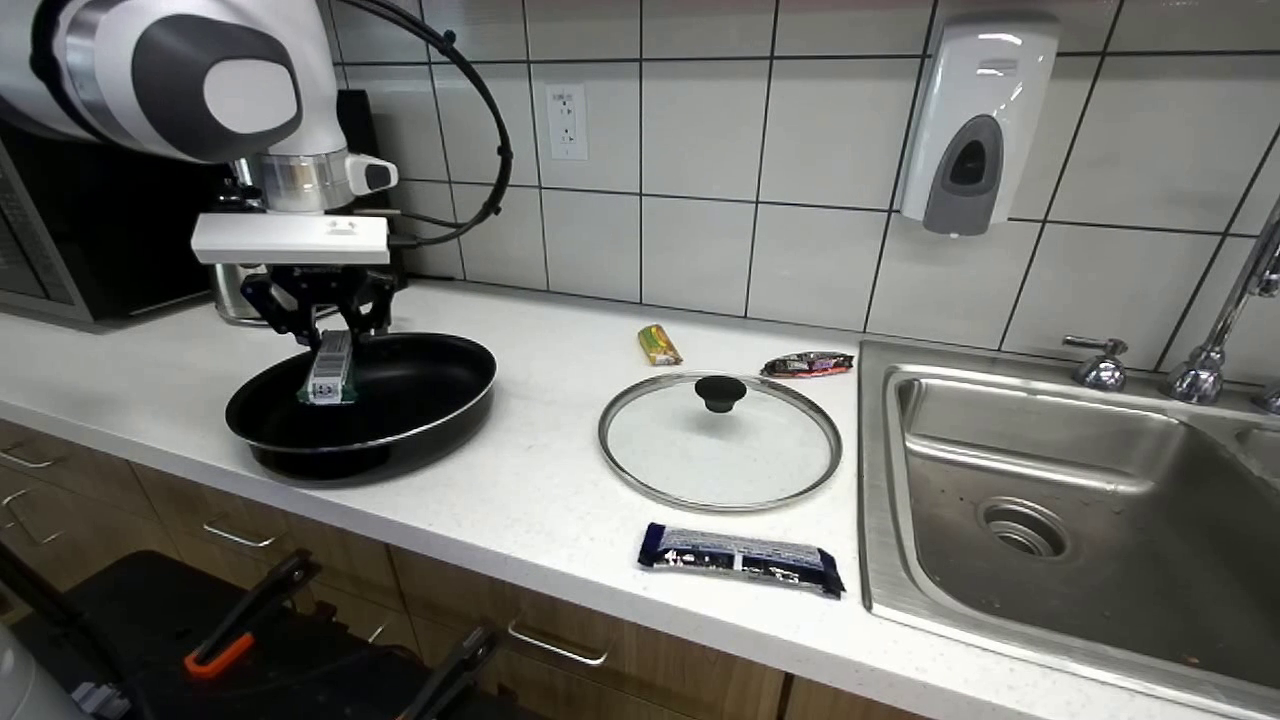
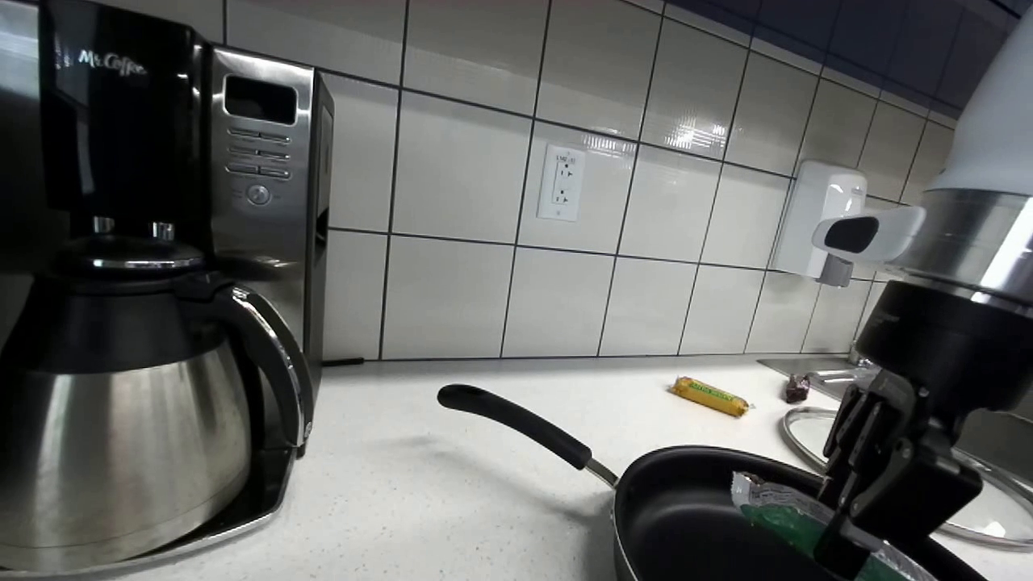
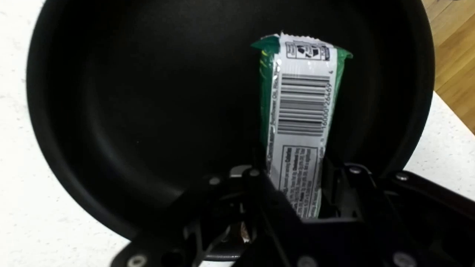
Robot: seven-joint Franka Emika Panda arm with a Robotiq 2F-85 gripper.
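Now my pincer (image 3: 296,181) grips the green-and-white plastic-wrapped bar (image 3: 303,107), long axis up the wrist view, over the round black pan (image 3: 167,96).

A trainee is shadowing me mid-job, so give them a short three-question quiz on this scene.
1. What does the gripper hold, with the black pan beneath?
2. What color is the packet between the glass lid and the front edge of the counter: A) yellow, B) dark blue, C) red?
3. True or false: the lid covers the pan.
Key: 1. a green-and-white wrapped bar; 2. B; 3. false.
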